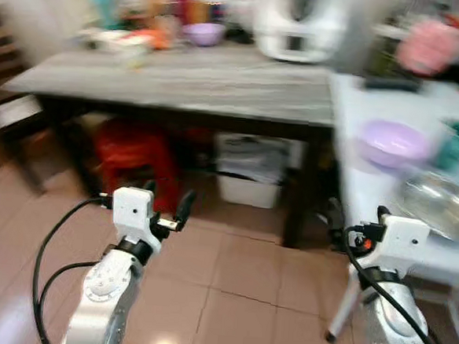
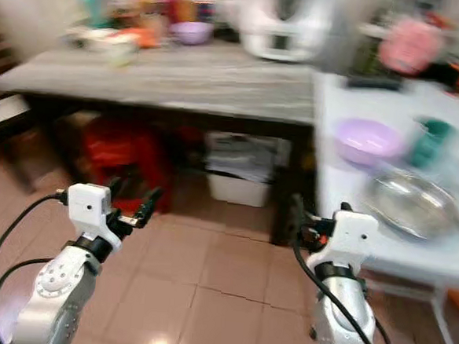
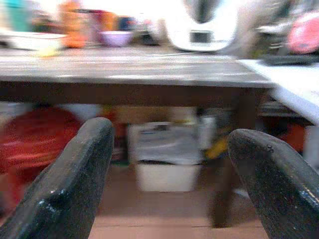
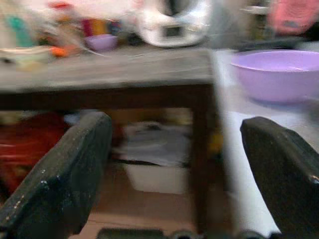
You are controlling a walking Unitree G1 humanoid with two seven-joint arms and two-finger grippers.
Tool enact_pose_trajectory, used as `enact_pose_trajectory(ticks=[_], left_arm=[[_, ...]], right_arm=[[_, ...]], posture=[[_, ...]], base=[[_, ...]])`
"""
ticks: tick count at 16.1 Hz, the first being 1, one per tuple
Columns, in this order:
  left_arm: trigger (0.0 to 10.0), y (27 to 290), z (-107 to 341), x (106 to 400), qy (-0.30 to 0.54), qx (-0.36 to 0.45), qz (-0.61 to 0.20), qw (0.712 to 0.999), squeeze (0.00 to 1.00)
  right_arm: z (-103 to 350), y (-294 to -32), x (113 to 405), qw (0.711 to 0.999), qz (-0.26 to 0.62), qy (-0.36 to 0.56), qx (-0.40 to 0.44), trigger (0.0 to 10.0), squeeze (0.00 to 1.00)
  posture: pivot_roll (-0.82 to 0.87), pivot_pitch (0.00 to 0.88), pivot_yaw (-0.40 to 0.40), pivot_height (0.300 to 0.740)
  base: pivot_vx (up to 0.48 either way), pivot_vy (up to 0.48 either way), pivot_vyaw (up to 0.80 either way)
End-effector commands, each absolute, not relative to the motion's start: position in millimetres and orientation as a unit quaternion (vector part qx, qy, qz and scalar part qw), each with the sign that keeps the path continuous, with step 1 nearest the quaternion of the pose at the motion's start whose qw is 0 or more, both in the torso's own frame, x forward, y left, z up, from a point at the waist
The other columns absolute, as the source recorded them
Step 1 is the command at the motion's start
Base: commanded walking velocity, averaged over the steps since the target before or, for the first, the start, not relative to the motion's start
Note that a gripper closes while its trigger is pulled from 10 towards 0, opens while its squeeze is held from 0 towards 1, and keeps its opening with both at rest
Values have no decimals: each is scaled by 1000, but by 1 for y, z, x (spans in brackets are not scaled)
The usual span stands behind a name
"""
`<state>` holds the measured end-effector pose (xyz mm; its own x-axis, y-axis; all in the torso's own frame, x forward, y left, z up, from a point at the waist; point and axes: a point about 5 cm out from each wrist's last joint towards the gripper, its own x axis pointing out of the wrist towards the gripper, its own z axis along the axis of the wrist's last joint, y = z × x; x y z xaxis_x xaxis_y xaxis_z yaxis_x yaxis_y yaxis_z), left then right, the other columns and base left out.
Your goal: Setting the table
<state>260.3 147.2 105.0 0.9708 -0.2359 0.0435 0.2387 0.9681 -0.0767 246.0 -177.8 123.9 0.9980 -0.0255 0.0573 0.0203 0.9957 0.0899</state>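
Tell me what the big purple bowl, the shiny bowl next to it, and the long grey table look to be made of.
Purple bowl: probably plastic, going by its matte, even pastel colour. Shiny bowl: likely metal, perhaps stainless steel; it is silvery with bright reflections. Grey table: the top looks like wood or wood-look laminate, with streaky grain lines, on dark legs. Blur leaves all three uncertain.

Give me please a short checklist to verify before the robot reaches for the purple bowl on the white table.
1. Left tool open and holding nothing: ok.
2. Right tool open and holding nothing: ok, its fingers stand wide apart.
3. Purple bowl free on the white table, nothing on top of it: ok.
4. Metal bowl apart from the purple bowl: cannot tell, they lie close and the picture is blurred.
5. Views sharp enough to aim: not ok, all are blurred.
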Motion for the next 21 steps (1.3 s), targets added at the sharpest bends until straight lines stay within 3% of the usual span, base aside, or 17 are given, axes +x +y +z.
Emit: enact_pose_trajectory(ticks=[1, 4, 8, 14, 18, 21], left_arm=[[10000, 149, 109, 261, -25, -33, -116, 992, 0], [10000, 147, 109, 260, -25, -34, -122, 992, 0], [10000, 146, 109, 260, -25, -38, -126, 991, 0], [10000, 148, 105, 254, -14, -36, -128, 991, 0], [10000, 149, 105, 249, -2, -36, -135, 990, 0], [10000, 154, 108, 251, 0, -29, -137, 990, 0]], right_arm=[[128, -175, 245, 998, -6, -35, 49, 10000, 0], [127, -177, 244, 998, -8, -34, 50, 10000, 0], [129, -178, 244, 998, -11, -36, 53, 10000, 0], [127, -177, 241, 998, -14, -31, 55, 10000, 0], [129, -174, 238, 998, -15, -29, 58, 10000, 0], [134, -168, 241, 997, -20, -34, 63, 10000, 0]], posture=[[-63, 0, 71, 740], [-66, 0, 71, 740], [-68, 0, 68, 740], [-60, 2, 79, 740], [-64, 49, 97, 740], [-32, 25, 88, 740]], base=[[0, 0, 0], [0, 0, 0], [0, -357, 0], [0, -449, 0], [0, -469, 0], [0, -469, 0]])
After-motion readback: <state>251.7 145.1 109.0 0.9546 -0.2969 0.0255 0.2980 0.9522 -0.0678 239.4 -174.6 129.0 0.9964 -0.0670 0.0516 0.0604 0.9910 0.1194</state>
